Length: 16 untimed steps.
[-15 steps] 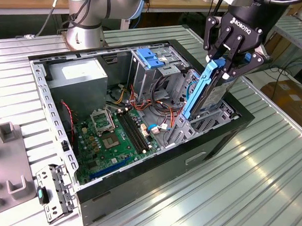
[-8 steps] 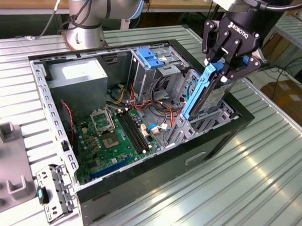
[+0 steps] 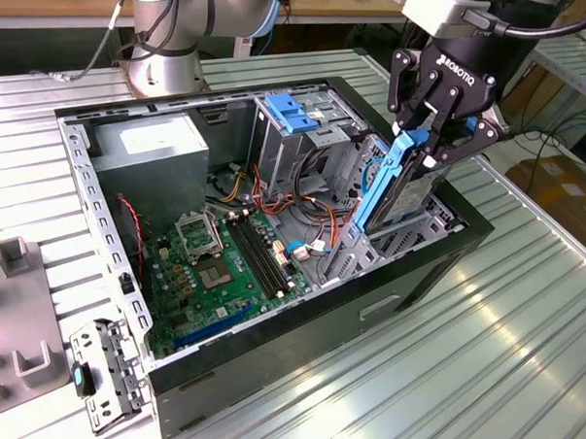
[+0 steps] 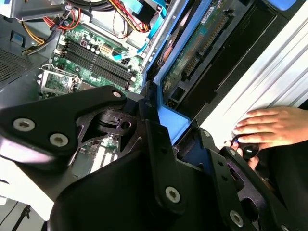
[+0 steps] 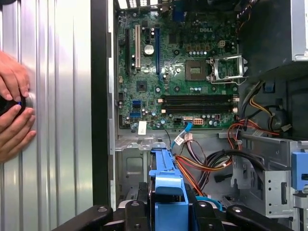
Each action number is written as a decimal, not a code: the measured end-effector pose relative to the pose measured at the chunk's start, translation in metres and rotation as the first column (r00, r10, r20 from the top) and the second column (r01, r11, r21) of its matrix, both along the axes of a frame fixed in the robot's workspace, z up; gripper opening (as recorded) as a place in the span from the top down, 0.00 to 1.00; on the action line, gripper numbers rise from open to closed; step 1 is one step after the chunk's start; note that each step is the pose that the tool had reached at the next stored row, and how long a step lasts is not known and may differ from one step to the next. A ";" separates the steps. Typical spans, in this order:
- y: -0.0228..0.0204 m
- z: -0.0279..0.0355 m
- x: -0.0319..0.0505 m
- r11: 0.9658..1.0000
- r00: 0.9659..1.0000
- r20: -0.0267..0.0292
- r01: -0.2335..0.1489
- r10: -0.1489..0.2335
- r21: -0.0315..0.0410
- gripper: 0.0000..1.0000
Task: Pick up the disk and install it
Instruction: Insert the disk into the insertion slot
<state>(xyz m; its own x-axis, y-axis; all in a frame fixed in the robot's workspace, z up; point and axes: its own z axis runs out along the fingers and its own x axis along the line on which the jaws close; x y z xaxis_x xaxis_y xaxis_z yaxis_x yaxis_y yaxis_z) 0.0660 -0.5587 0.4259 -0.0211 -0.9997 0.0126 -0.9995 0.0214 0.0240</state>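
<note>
The disk (image 3: 403,190) stands on edge, its blue side rail (image 3: 380,194) facing the exterior view's left. My gripper (image 3: 428,138) is shut on its top end and holds it part way down in the drive cage (image 3: 424,235), at the right end of the open computer case (image 3: 387,301). In the second wrist view the disk's green circuit-board side (image 4: 192,53) and blue rail (image 4: 171,120) run up and to the right from the black fingers (image 4: 159,144). In the first wrist view the blue rail (image 5: 168,183) sits between the fingers (image 5: 135,211).
A grey power-supply box (image 3: 155,155), motherboard (image 3: 218,265), loose cables and a blue latch plate (image 3: 296,113) lie inside the case. A person's hands (image 5: 12,110) rest on the ribbed table beside the case. A grey fixture (image 3: 16,314) and a metal bracket (image 3: 106,372) sit front left.
</note>
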 end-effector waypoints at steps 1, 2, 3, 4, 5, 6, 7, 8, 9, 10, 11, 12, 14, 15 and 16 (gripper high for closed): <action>0.0000 -0.0013 0.0000 1.000 1.000 0.000 0.000 0.000 0.000 0.63; 0.0000 -0.0032 0.0000 1.000 1.000 0.000 0.000 0.000 0.000 0.63; 0.0000 -0.0047 0.0000 1.000 1.000 0.000 0.000 0.000 0.000 0.63; 0.0000 -0.0064 0.0000 1.000 1.000 0.000 0.000 0.000 0.000 0.63; 0.0000 -0.0079 0.0000 1.000 1.000 0.000 0.000 0.000 0.000 0.63; 0.0000 -0.0099 0.0000 1.000 1.000 0.000 0.000 0.000 0.000 0.63; 0.0000 -0.0116 0.0000 1.000 1.000 0.000 0.000 0.000 0.000 0.63; 0.0000 -0.0140 0.0000 1.000 1.000 0.000 0.000 0.000 0.000 0.63; 0.0000 -0.0157 0.0000 1.000 1.000 0.000 0.000 0.000 0.000 0.63; 0.0000 -0.0174 0.0000 1.000 1.000 0.000 0.000 0.000 0.000 0.63; 0.0000 -0.0193 0.0000 1.000 1.000 0.000 0.000 0.000 0.000 0.63; 0.0000 -0.0220 0.0000 1.000 1.000 0.000 0.000 0.000 0.000 0.63; 0.0000 -0.0263 0.0000 1.000 1.000 0.000 0.000 0.000 0.000 0.63; 0.0000 -0.0288 0.0000 1.000 1.000 0.000 0.000 0.000 0.000 0.63; 0.0000 -0.0304 0.0000 1.000 1.000 0.000 0.000 0.000 0.000 0.63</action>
<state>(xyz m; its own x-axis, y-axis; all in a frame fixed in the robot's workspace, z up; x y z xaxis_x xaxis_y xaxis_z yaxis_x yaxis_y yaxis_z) 0.0659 -0.5587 0.3956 -0.0211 -0.9997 0.0125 -0.9995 0.0214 0.0241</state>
